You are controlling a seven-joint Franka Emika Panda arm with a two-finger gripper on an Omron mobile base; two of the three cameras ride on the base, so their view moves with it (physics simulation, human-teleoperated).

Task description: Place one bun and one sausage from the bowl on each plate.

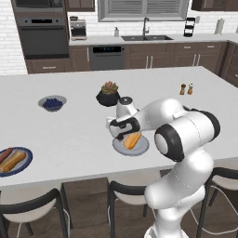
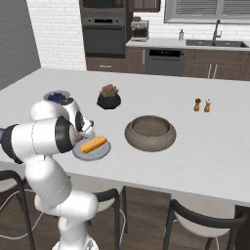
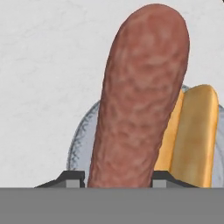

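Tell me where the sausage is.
The sausage is clamped in the pincer, held just above the light grey plate, beside the bun lying there.

Base views flank counter [image 1: 69,135]; hand view close.

The white island counter [image 1: 74,135] carries everything. The light grey plate [image 1: 139,148] lies near its front edge. The blue-rimmed plate [image 1: 23,167] sits far at nine o'clock of it, the wide grey bowl [image 2: 150,133] at three o'clock, the berry bowl [image 1: 52,103] at ten, the potted succulent [image 1: 108,95] at twelve, and two shakers [image 1: 186,89] at two.
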